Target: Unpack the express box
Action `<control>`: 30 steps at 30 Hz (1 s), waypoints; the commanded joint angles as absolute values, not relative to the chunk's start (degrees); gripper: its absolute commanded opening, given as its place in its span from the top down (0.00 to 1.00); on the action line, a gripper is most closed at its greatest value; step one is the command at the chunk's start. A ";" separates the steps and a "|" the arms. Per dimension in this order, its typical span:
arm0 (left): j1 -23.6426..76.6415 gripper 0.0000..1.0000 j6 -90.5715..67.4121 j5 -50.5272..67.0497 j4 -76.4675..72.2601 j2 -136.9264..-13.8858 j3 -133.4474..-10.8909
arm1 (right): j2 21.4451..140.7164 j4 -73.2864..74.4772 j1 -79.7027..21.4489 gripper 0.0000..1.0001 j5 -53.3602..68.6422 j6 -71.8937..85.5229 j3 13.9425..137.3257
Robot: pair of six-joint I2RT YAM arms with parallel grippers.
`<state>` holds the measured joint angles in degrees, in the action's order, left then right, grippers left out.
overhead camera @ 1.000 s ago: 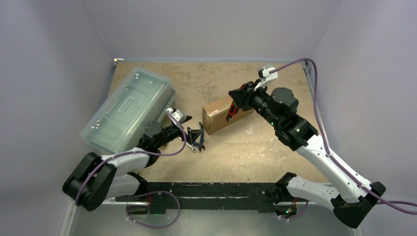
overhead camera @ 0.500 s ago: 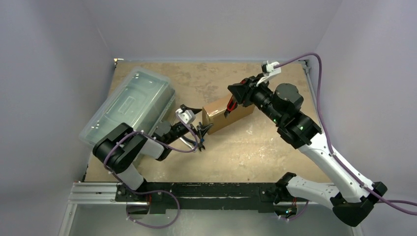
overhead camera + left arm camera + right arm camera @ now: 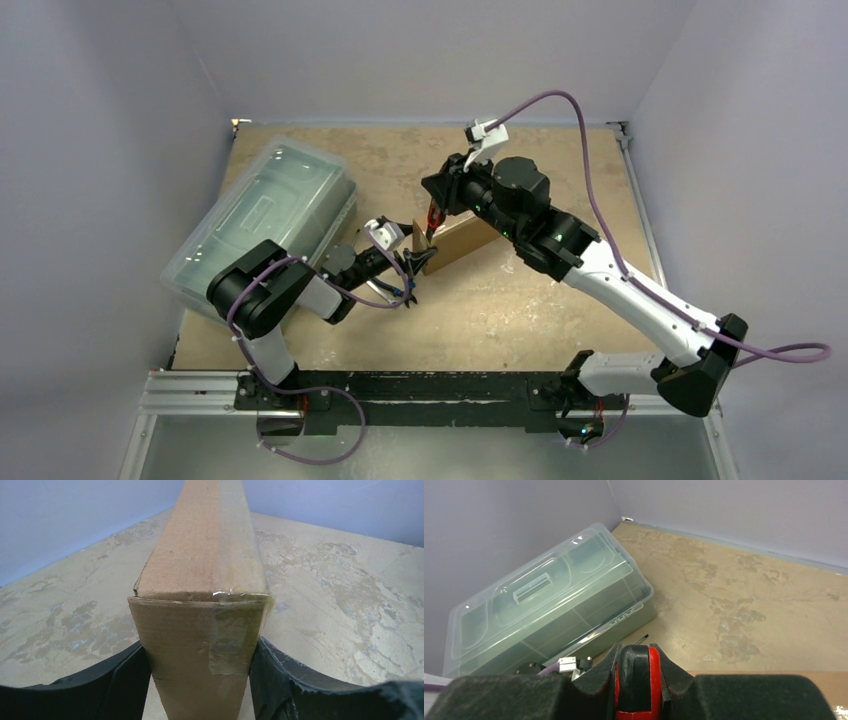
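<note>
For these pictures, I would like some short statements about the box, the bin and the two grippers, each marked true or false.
1. The left fingers clamp one end of the box. True.
2. The box is open. False: it is shut, with clear tape over its end.
3. The bin has its lid on. True.
4. The box lies inside the bin. False: it is outside, beside the bin.
5. The right fingers are empty. False: a red object sits between them.

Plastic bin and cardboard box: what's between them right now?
The left pincer, clamped on the box end, and its wrist fill the gap to the bin. The top view shows it.
</note>
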<state>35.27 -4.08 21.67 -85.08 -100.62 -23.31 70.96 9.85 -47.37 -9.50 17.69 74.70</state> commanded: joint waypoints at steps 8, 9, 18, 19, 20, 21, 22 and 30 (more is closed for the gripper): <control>35.49 0.52 -4.94 23.85 -94.63 -100.19 -24.49 | 74.03 2.55 -48.35 1.00 -14.78 10.01 78.68; 35.51 0.52 -5.07 24.08 -94.78 -100.20 -24.50 | 74.13 0.69 -48.56 1.00 -14.30 8.36 77.85; 35.45 0.54 -5.19 23.73 -94.61 -100.42 -24.50 | 80.02 -5.96 -50.07 1.00 -17.51 3.28 78.00; 35.49 0.54 -5.19 23.63 -94.50 -100.43 -24.45 | 80.81 -5.92 -50.14 1.00 -17.91 3.21 78.35; 35.46 0.54 -5.19 23.52 -94.44 -100.52 -24.52 | 81.51 -5.97 -50.22 1.00 -18.08 3.13 78.66; 35.47 0.55 -5.19 23.62 -94.36 -100.59 -24.53 | 81.96 -6.17 -50.27 1.00 -18.10 2.96 78.80; 35.50 0.55 -5.19 23.65 -94.32 -100.63 -24.53 | 82.34 -6.62 -50.42 1.00 -18.11 2.91 78.83; 35.51 0.56 -5.64 23.67 -94.53 -100.64 -24.60 | 83.99 -6.96 -50.58 1.00 -18.36 3.22 79.01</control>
